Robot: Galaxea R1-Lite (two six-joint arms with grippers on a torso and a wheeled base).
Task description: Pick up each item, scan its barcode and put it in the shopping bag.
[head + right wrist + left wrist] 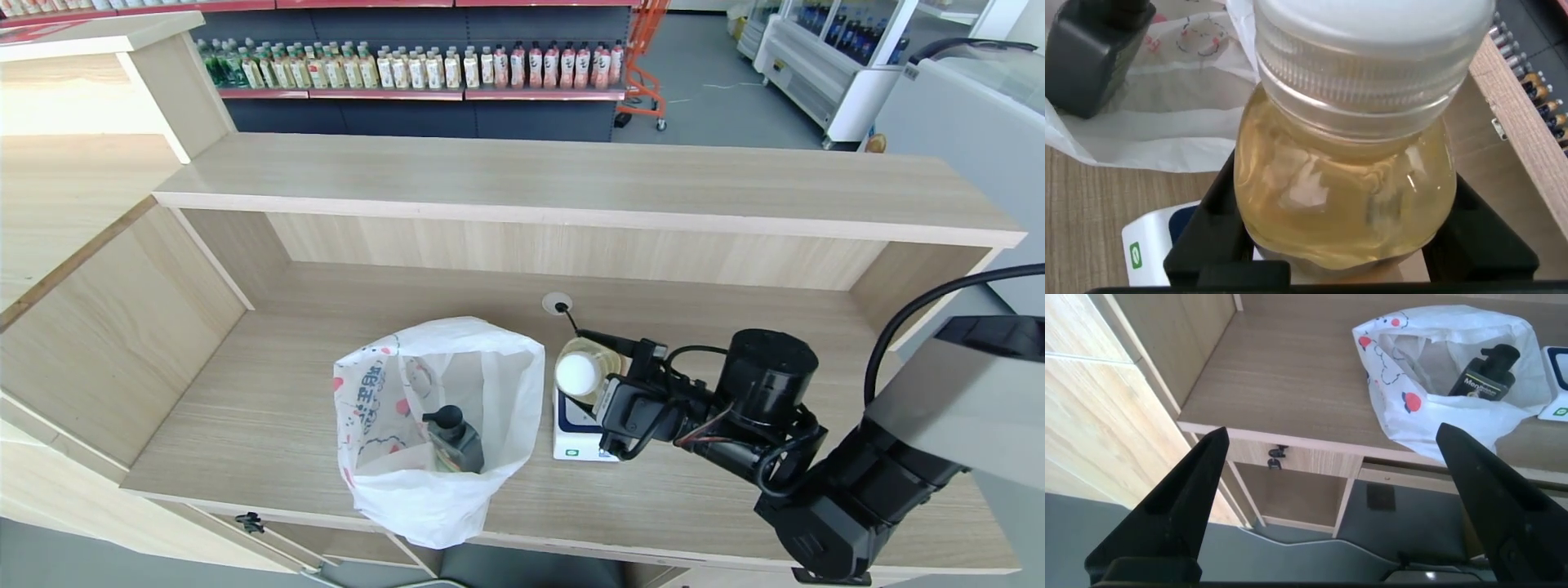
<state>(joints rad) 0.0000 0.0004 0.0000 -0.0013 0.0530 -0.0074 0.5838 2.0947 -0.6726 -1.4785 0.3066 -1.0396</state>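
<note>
Scan step, I'd say: right hand clamped round the bottle, clear plastic w/ ribbed white cap & amber liquid, over the white scanner on the wood-grain bench. Next it needs a short swing to the thin, crinkly bag just beside, dropping in clear of the dark pump bottle inside. Left hand spread wide, empty, by the bench's front edge.

Right arm: matte black, cylindrical joints, trailing black cable, grey upper link. Left tool: two black tapering fingers.
</note>
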